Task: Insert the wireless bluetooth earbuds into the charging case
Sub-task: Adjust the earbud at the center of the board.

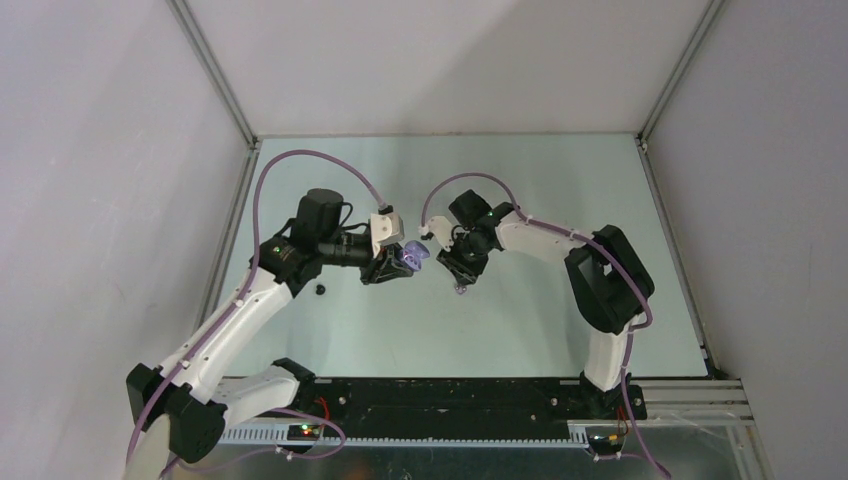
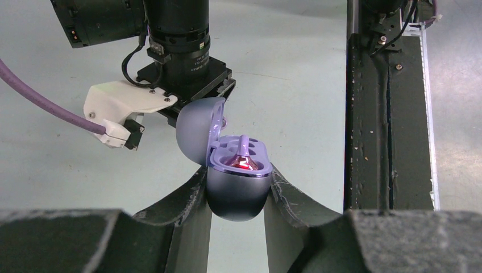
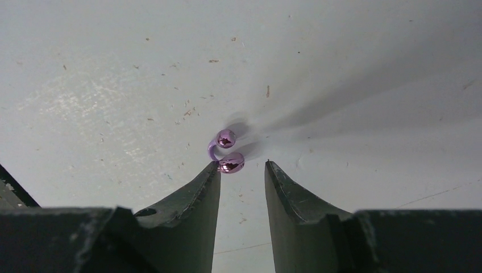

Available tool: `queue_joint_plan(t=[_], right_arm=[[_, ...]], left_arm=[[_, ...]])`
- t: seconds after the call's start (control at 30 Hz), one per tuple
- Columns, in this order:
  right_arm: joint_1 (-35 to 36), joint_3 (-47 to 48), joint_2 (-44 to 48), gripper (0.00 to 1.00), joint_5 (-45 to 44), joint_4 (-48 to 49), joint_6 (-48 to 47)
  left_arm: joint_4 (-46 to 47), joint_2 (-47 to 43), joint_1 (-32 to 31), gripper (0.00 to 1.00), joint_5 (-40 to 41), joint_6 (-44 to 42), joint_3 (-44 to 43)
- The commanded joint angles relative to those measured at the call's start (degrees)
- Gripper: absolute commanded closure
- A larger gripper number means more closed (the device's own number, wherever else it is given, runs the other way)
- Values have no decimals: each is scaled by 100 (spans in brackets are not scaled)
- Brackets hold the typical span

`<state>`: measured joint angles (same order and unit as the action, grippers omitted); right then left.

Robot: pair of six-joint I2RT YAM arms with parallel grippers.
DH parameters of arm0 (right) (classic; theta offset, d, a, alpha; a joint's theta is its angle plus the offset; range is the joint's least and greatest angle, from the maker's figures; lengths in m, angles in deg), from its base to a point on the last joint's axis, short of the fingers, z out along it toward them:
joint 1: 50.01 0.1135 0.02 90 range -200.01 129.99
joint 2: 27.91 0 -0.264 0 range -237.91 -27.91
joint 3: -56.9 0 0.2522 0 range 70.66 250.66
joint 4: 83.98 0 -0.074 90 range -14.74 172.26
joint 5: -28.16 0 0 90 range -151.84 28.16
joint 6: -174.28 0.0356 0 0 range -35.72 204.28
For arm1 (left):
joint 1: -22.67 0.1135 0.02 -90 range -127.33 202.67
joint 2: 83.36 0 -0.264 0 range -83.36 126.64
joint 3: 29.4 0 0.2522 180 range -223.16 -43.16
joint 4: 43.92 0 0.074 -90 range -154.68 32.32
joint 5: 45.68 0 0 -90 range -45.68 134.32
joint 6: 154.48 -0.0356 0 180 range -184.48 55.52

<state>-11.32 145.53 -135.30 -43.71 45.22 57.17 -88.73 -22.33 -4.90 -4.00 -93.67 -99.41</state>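
**Left fingers** [image 2: 185, 207]: clamped narrow on the lower shell of the charging case [image 2: 237, 190], one finger on each flank. Case held off the desk [image 2: 68, 165], cavity facing up and toward the other arm. Probably presented so as a steady, open target.

**Lid** [image 2: 196, 128]: swung back on its hinge, on the far side of the left fingers, clear of the cavity. Red light [image 2: 243, 164] glowing inside the pale purple insert. No bud clearly made out in the seats; partly hidden by glare.

**Black earbud** [image 1: 320, 289]: loose on the desk, below and to the outside of the left fingers, well apart from the case.

**Right fingers** [image 3: 196, 199]: parted to a moderate gap, nothing between them, pointed down at the desk.

**Pale purple earbud** [image 3: 231, 164]: lying on the desk just past the tip of the left-hand right finger, off-centre from the gap. Contact with that tip not determinable. Not yet in the case.

**Judged step:** pickup of this bud. Needs a small sideways shift to centre it before closing. Risk of nudging or flicking so small and glossy a piece.
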Motion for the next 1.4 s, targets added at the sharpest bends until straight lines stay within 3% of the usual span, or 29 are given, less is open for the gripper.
queue_joint_plan(t=[0.0, 0.77, 1.03, 1.37], right_arm=[[47, -16, -88, 60, -203, 39, -145], [50, -21, -4, 59, 347, -202, -301], [37, -25, -137, 59, -252, 99, -101], [-71, -18, -150, 59, -395, 333, 52]], left_arm=[[100, -144, 15, 100, -74, -155, -14], [125, -119, 15, 100, -77, -156, 1], [123, -122, 16, 100, -69, -155, 0], [119, -118, 15, 100, -74, -153, 0]])
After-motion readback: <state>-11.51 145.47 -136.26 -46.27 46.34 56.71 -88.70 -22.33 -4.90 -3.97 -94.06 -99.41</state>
